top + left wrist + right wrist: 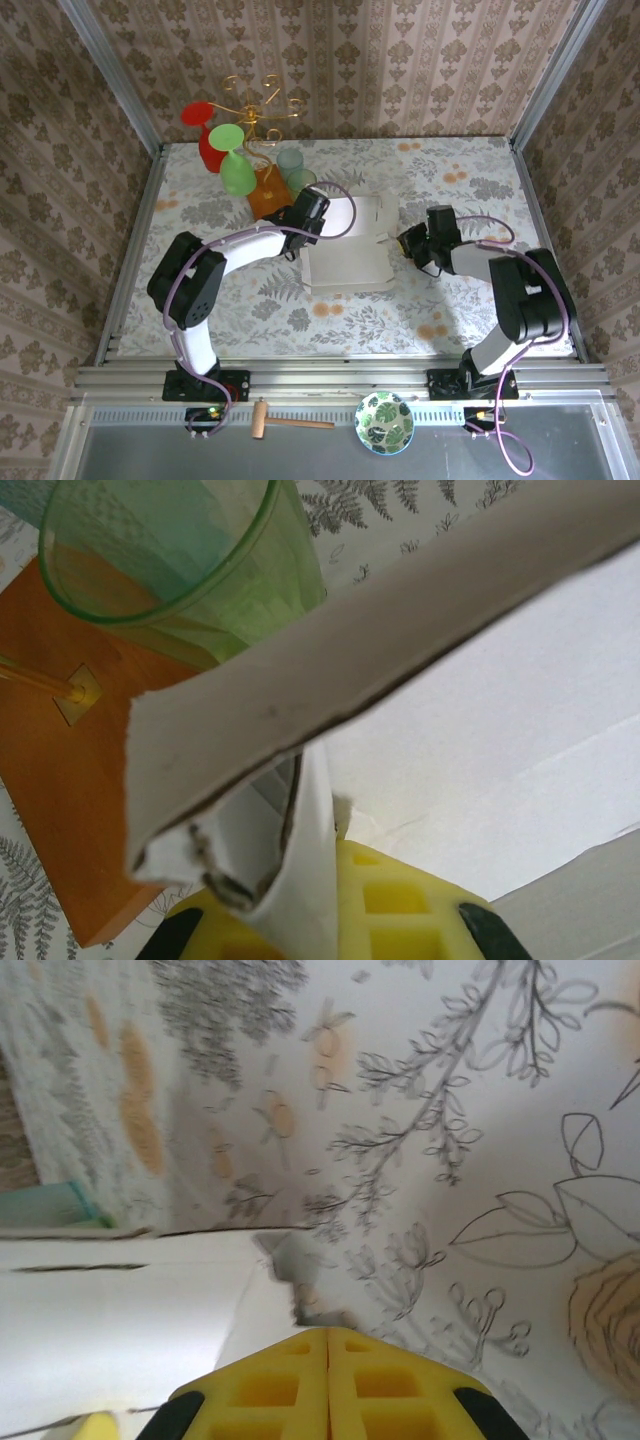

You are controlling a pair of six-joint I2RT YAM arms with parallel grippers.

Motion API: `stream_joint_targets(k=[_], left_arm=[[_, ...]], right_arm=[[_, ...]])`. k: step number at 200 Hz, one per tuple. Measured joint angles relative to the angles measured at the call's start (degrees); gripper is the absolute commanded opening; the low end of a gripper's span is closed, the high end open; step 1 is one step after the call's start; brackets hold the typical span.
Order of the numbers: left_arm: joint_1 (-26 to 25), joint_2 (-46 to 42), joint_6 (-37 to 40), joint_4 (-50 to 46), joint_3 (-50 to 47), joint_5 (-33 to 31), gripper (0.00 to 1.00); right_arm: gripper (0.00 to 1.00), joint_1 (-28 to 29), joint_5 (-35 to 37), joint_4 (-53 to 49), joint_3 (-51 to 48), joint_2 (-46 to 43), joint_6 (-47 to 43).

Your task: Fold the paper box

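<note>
Where the near ledge runs past the arm bases, a wooden mallet (285,422) and a leaf-patterned green bowl (385,422) lie side by side. Beyond them, on the floral table (470,180), the paper box (350,262) sits in the middle, between the two arms, mostly flat with its left flap raised. At its right edge the right gripper (328,1345) has its yellow fingers pressed together with nothing between them; whether the tip touches the cardboard cannot be told. On the box's left side the left gripper (320,900) pinches the raised flap, the cardboard caught between its pads. Just past it lies an orange board (60,780) with a clear green tumbler (180,570) beside it. Farther back, a green cup (238,172) and a red cup (205,140) sit by a gold wire stand (262,100).
</note>
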Motion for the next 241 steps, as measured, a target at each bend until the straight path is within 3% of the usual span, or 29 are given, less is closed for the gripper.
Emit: stream_joint_targets(k=[76,241], left_arm=[[0.0,0.9,-0.6,-2.0,1.2,0.6,0.00],[0.5,2.6,-3.6,-3.5,2.8,-0.1,0.00]], right_arm=[[0.08,1.0,1.2,4.7,4.6,8.8,0.7],[0.07,6.1,0.5,4.4,8.5,9.0,3.0]])
